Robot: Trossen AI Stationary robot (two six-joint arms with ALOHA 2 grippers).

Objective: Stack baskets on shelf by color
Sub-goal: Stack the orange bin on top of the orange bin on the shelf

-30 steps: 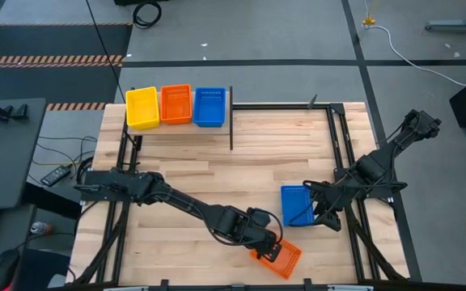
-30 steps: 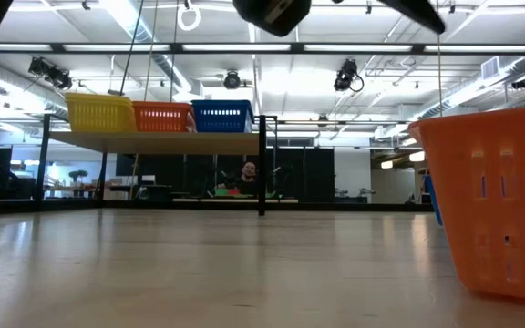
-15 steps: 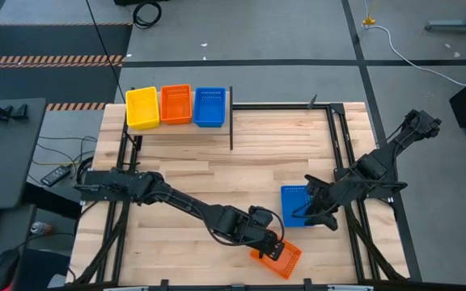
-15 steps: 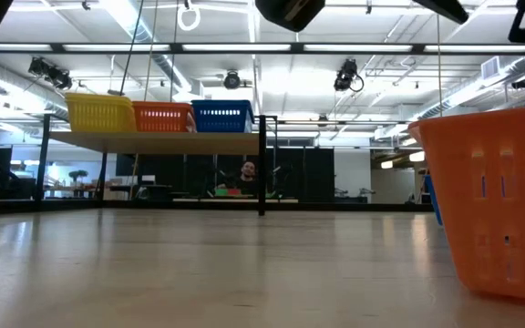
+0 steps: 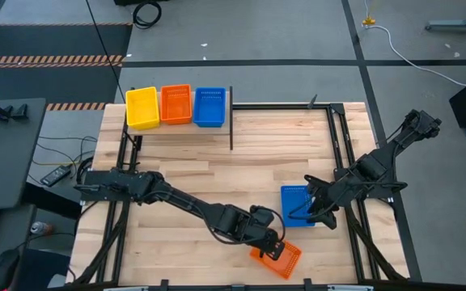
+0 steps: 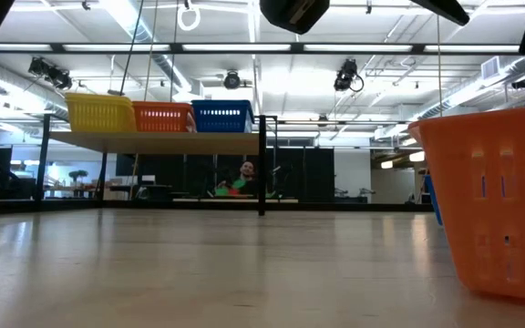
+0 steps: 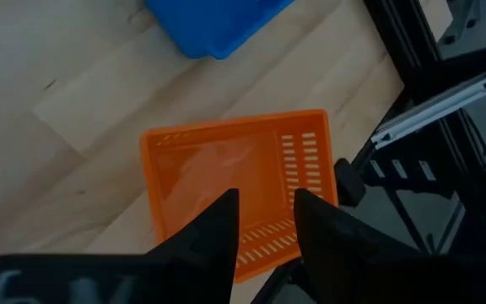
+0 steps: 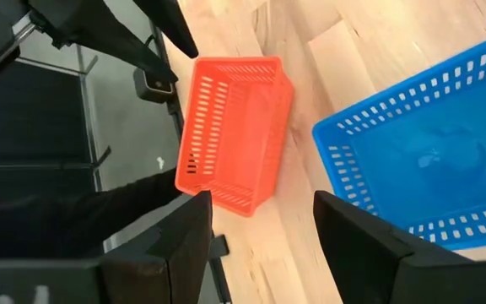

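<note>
Your left gripper (image 7: 264, 221) hovers over the orange basket (image 5: 278, 257) at 5 o'clock on the tabletop (image 5: 217, 174), fingers narrowly parted, holding nothing. The right gripper (image 8: 264, 224) hangs by the blue basket (image 5: 296, 205), fingers half open.

In the low view the orange basket (image 6: 492, 205) is cut off by the right edge, hiding most of the blue basket (image 6: 430, 199).

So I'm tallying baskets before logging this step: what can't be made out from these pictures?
- How many baskets are nested in each stack on the shelf: from above each stack shows as a single basket, and the low view is too distant.
- The orange basket at the table's near edge: the left end effector covers part of it.
- The blue basket: its side is under the right end effector.
</note>
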